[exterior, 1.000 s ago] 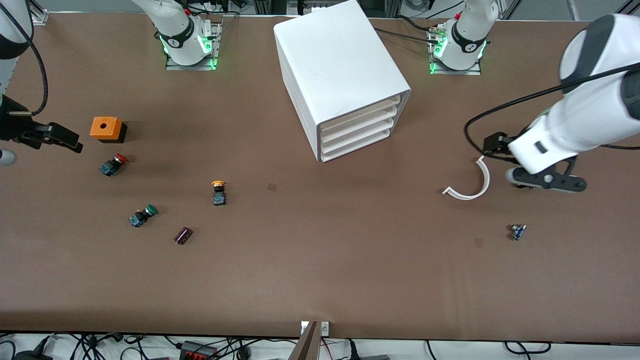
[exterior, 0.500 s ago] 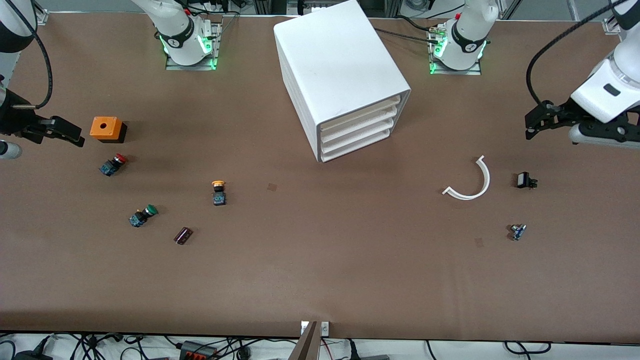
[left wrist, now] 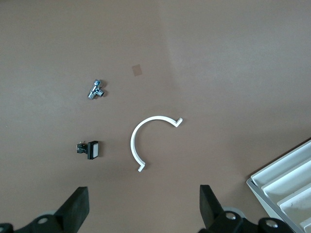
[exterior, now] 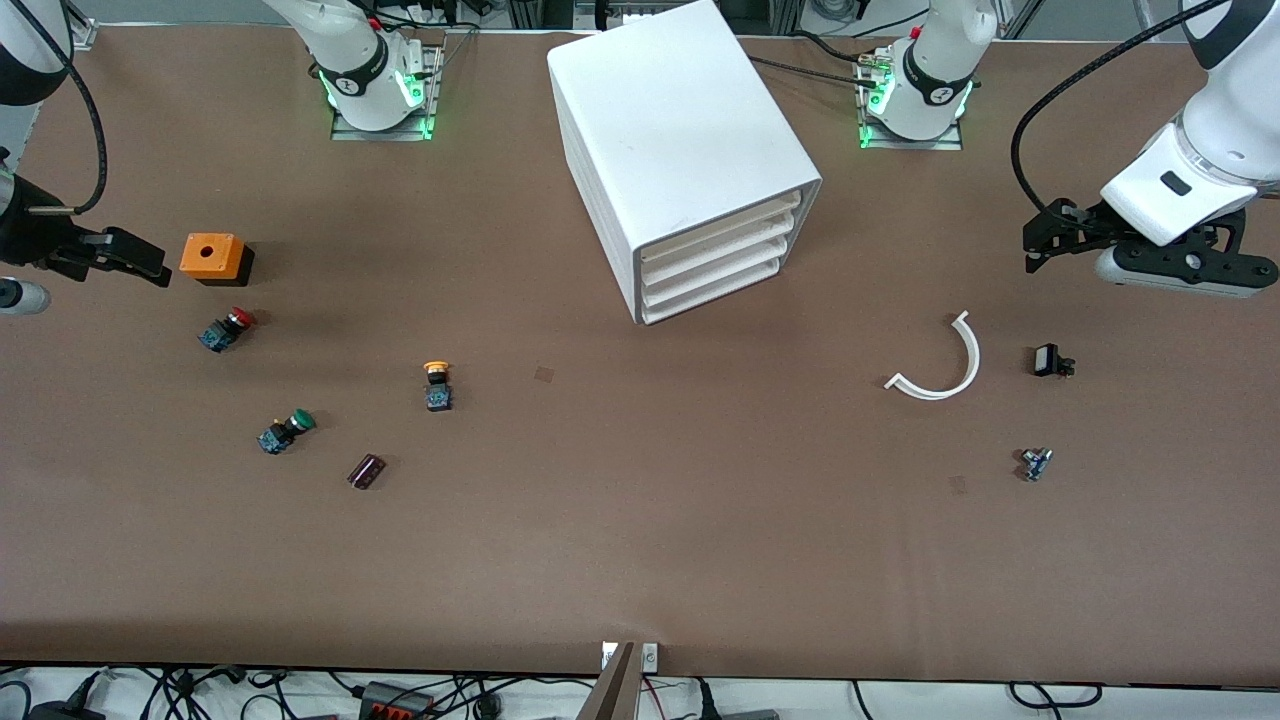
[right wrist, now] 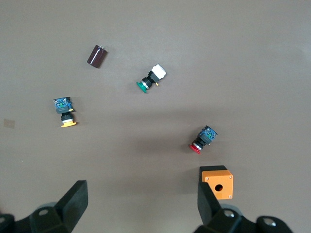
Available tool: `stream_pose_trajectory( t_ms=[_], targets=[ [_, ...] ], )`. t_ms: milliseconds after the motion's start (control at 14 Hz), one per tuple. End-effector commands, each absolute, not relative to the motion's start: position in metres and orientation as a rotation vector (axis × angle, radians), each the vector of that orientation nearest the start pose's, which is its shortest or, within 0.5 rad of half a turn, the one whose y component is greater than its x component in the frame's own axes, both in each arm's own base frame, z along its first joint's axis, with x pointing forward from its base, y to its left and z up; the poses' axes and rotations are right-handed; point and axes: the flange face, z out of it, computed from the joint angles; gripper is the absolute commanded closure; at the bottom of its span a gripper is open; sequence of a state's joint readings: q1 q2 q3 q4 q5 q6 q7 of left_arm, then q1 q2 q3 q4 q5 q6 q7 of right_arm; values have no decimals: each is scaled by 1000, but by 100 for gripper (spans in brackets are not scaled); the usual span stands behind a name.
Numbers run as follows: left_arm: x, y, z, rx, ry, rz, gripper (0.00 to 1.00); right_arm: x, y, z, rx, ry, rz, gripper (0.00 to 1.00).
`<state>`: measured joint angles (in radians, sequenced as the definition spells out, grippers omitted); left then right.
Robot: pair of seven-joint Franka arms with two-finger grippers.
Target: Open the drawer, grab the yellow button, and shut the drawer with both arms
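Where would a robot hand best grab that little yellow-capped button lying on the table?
Probably around its dark body, from straight above. The button lies on its side on the table, its orange-yellow cap pointing toward the robots' bases, so the squarish body gives two flat sides for the fingers, while the round cap would likely slip. The right gripper, open near the orange box, is the closer one.

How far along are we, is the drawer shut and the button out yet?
Looks nearly finished: the drawer sits flush in the cabinet, and the button lies on the table. Nothing in hand: left gripper and right gripper hover open.
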<state>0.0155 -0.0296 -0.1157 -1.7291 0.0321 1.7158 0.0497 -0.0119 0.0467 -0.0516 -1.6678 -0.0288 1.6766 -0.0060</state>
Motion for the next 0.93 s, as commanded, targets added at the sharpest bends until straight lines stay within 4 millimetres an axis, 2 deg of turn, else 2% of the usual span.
stream_pose_trajectory(
  t_ms=[0,214,857],
  targets=[
    [549,-57,582,-3107,262,-34,0,560,-40,570,-3174,57,54,0],
    [547,-57,591,-3107,259,-27,0,560,-40,571,-3175,57,44,0],
    [548,-56,592,-3106,275,-24,0,560,-42,570,-3175,61,46,0]
  ],
)
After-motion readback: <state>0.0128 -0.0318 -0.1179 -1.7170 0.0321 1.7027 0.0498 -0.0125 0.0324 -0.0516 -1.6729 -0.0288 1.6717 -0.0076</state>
